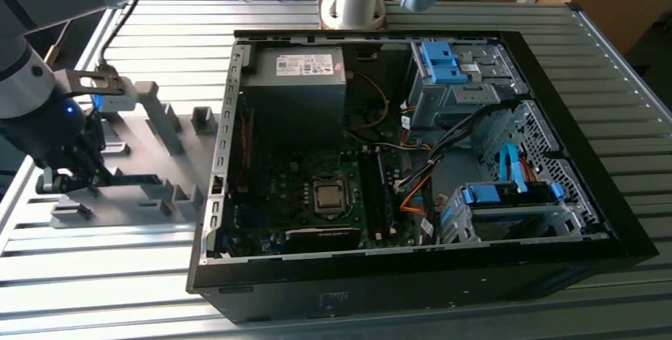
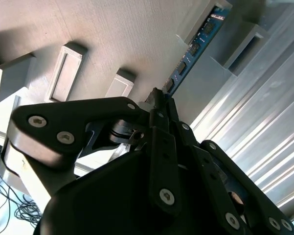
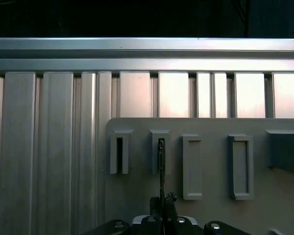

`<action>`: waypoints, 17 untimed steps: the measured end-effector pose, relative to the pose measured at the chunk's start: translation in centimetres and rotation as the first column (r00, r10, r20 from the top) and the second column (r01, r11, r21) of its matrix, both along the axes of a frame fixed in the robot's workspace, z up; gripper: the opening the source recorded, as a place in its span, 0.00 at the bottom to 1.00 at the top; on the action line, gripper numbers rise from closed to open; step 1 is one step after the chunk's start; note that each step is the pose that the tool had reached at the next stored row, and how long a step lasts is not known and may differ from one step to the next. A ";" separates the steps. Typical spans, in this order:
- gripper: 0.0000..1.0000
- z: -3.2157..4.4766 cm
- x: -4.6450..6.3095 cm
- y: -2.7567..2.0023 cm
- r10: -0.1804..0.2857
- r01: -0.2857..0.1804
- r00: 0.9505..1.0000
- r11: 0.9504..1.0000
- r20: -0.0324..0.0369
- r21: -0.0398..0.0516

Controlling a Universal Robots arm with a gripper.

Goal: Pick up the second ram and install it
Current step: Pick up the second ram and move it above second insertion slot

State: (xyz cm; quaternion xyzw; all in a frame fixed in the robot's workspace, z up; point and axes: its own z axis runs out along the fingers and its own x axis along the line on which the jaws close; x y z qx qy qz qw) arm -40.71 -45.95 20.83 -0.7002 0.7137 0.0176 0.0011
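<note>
While ram [image 2: 194, 46] stands edgewise in holder [image 2: 112, 39] slot, fingers [image 2: 159, 129] closed, pinching one end. Judged light, stiff, fragile: hold by flat faces near top edge, off chips, contacts.

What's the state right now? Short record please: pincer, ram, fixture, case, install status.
pincer: shut on the second ram
second ram: blue-green stick, on edge, far end at a slot block of the grey fixture
grey fixture: on the slatted table, to the exterior view's left of the PC case
PC case: open, motherboard exposed
install: not yet done; ram is at the fixture, apart from the case
</note>
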 end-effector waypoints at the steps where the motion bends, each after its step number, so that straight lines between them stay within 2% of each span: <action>1: 0.14 0.11 0.0 0.00 0.000 0.000 1.000 1.000 0.000 0.000; 17: 0.14 1.97 0.0 0.00 0.000 0.000 1.000 1.000 0.000 0.000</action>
